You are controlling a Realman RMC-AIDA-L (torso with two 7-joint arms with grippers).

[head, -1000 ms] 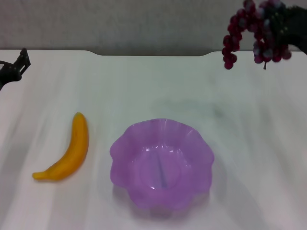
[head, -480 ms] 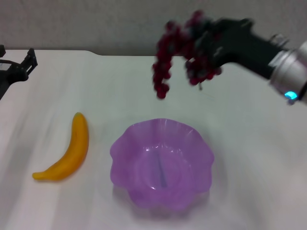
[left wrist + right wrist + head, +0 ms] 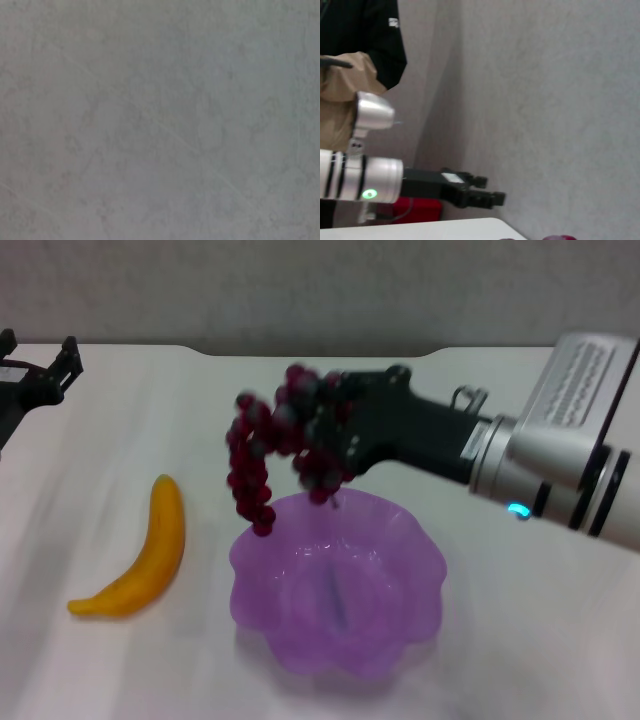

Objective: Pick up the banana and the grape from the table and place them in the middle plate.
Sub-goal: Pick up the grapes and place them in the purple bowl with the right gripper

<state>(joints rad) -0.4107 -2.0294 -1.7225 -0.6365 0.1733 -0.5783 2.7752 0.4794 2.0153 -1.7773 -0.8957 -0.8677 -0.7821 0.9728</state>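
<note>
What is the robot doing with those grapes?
The right gripper is holding the grape bunch in the air, just over the far edge of the middle plate. The grapes dangle down but are not in the plate yet. The banana lies on the table, left of the plate, with nobody touching it. The left gripper waits at the far left edge of the table.

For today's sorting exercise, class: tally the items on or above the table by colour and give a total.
Yellow-orange: 1, the banana, lying on the table.
Dark red-purple: 1, the grape bunch, held by the right gripper above the plate's far rim.
Translucent purple: 1, the middle plate.
Total: 3
</note>
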